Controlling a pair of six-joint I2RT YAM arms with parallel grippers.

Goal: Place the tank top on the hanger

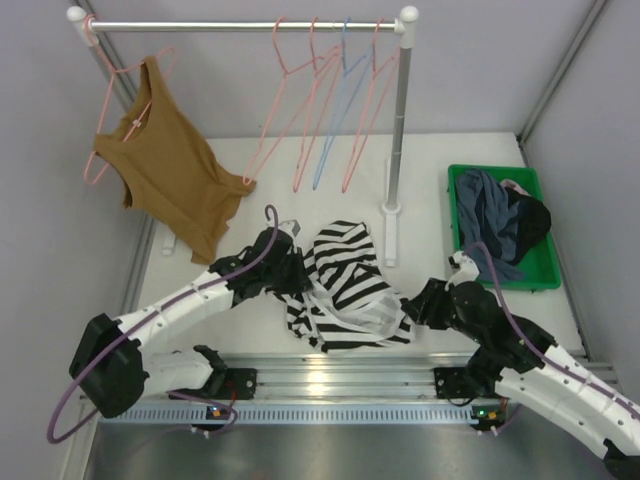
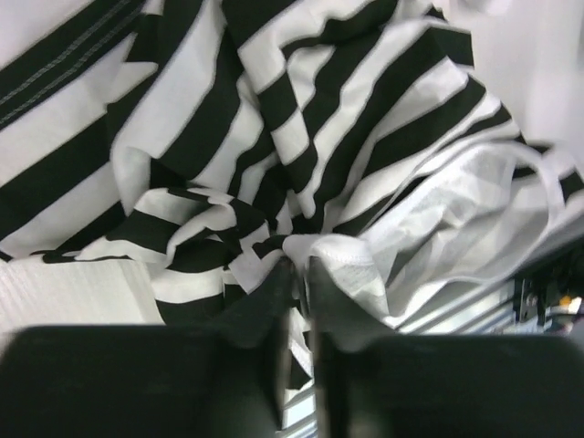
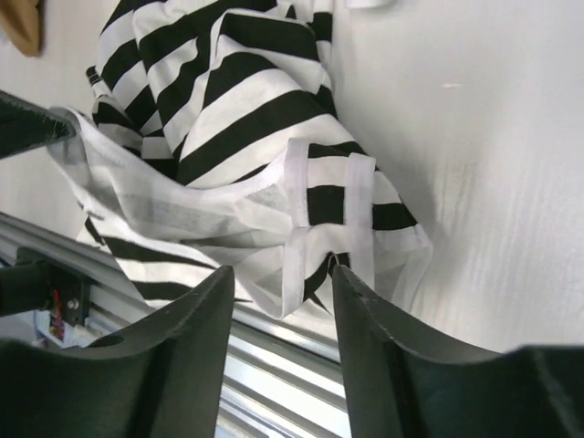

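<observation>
The tank top [image 1: 345, 285] is lying crumpled at frame centre. Your right gripper [image 3: 281, 272] is gaping open around its strap. Your left gripper [image 2: 298, 265] is pressing into the fabric, and you cannot tell whether it's grasping.

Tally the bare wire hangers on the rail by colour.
Pink wire hangers: 3
Light blue wire hanger: 1
Total: 4

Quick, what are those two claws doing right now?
Left gripper: nearly shut at a fold of the striped top; grip cannot be told.
Right gripper: open, holding nothing.
</observation>
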